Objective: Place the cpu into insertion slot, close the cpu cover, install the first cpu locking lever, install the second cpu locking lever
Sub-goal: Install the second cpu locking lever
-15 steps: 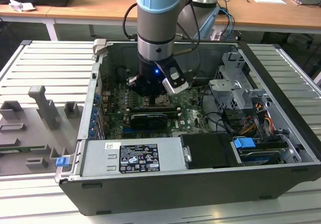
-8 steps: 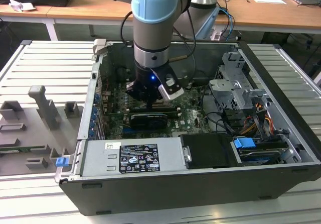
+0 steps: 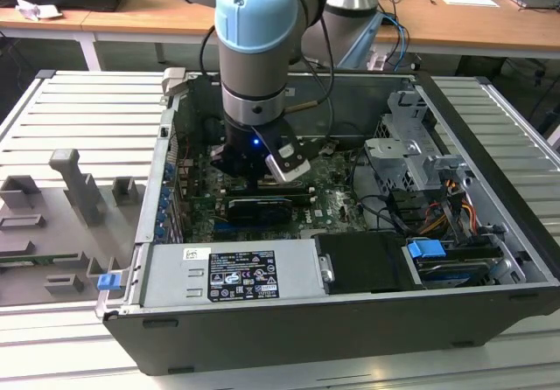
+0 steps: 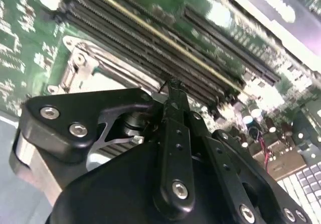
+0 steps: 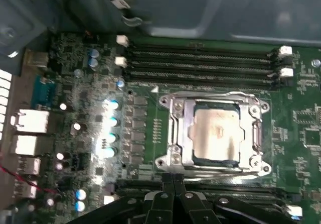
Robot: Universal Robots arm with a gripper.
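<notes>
In the first wrist view the cpu [image 5: 218,133], pale silver on top, lies flat in the insertion slot [image 5: 200,159]. The silvery cpu cover [image 5: 178,133] is down around it, and the chip shows through its window. Thin metal lever rods run along two opposite sides of the frame [image 5: 215,94] [image 5: 220,173]; whether they are latched I cannot tell. My gripper [image 5: 173,178] hovers just off the socket's edge, its black fingers pressed together with nothing between them. In the second wrist view the gripper [image 4: 173,85] ends beside the socket frame [image 4: 85,68]. In the exterior view the gripper [image 3: 258,178] reaches down into the open computer case [image 3: 490,145].
Long black memory slots [image 5: 200,58] flank the socket on both sides. A graphics card [image 3: 258,206], the power supply [image 3: 232,272], a drive cage [image 3: 411,145] and cables [image 3: 385,211] crowd the case. Grey fixtures [image 3: 79,189] stand on the table at the exterior view's left.
</notes>
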